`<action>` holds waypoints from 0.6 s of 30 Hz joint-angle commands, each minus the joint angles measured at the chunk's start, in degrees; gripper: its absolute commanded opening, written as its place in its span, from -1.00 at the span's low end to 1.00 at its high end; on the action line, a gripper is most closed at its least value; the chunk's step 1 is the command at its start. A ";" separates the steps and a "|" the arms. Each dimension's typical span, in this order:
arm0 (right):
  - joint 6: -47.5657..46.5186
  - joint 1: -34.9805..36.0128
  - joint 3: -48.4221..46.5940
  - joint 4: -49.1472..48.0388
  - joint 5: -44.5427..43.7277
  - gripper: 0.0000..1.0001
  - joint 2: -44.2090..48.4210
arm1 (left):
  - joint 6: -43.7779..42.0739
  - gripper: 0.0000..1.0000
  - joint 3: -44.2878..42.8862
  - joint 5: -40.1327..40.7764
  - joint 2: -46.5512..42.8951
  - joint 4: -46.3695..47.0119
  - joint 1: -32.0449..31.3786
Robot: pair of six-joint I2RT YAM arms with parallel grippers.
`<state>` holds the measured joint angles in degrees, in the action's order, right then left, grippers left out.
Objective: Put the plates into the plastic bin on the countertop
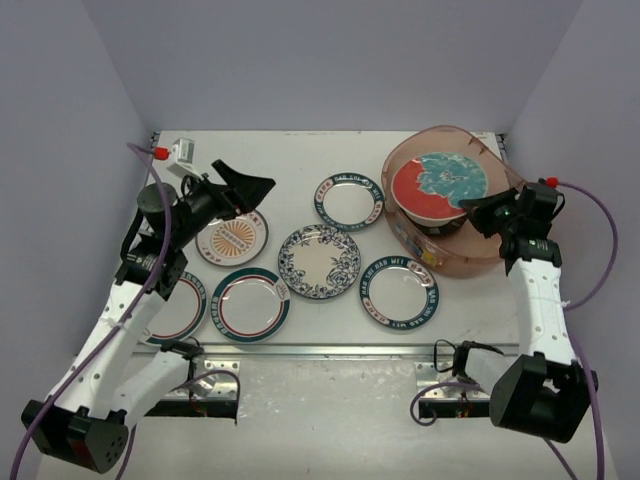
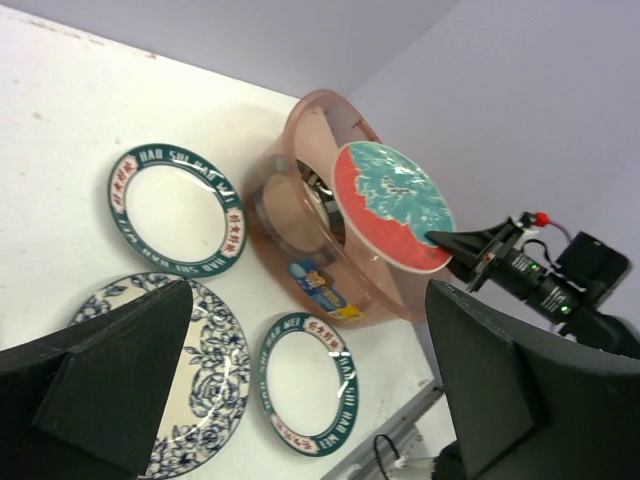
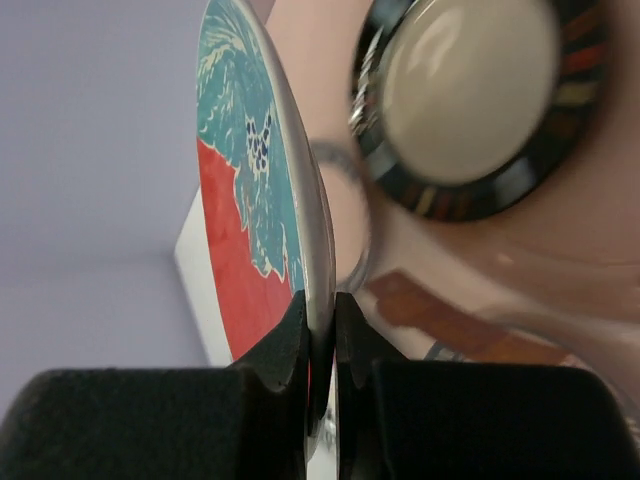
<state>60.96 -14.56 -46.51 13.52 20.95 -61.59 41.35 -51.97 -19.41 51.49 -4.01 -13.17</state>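
Note:
My right gripper [image 1: 480, 211] [image 3: 322, 312] is shut on the rim of the red-teal floral plate [image 1: 440, 182] [image 3: 245, 180] [image 2: 395, 205]. It holds that plate tilted over the pink plastic bin [image 1: 452, 262] [image 2: 290, 170]. A black-rimmed plate [image 3: 470, 100] lies inside the bin. My left gripper [image 1: 247, 188] [image 2: 310, 330] hangs open and holds nothing, above the orange sunburst plate [image 1: 232, 238]. On the countertop [image 1: 300, 150] lie two teal-rimmed lettered plates [image 1: 349, 199] [image 1: 399, 291] and a blue floral plate [image 1: 319, 261] [image 2: 200, 370].
A teal-and-red-rimmed plate [image 1: 250, 304] sits near the front edge. Another plate [image 1: 180, 310] beside it is partly covered by the left arm. The metal front edge [image 1: 330, 350] runs below them. Grey walls close in the back and both sides.

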 commanded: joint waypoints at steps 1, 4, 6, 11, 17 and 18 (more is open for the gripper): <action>10.96 0.23 -2.68 -3.91 -21.52 -1.00 4.25 | -8.48 1.00 2.74 4.48 -2.97 -8.50 -0.10; 12.72 0.23 -4.64 -2.41 -24.82 -1.00 0.42 | -9.42 1.00 5.01 3.81 -3.93 -9.34 -0.10; 14.57 0.47 -6.13 -1.06 -25.44 -1.00 -1.85 | -9.54 1.00 6.95 3.05 -4.20 -9.09 -0.10; 16.02 5.18 -11.01 1.35 -32.77 -1.00 -9.35 | -9.01 1.00 9.28 -0.28 -3.74 -7.33 -0.10; 13.57 9.55 -13.20 -2.50 -40.78 -0.98 -15.98 | -9.04 1.00 9.81 -0.83 -4.03 -7.03 -0.10; 13.85 9.55 -13.86 -1.97 -40.70 -0.95 -17.43 | -8.95 1.00 9.95 -0.97 -4.03 -6.92 -0.10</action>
<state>71.96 -5.72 -53.23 22.40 -14.28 -77.40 33.21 -41.66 -18.82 48.71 -14.23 -13.17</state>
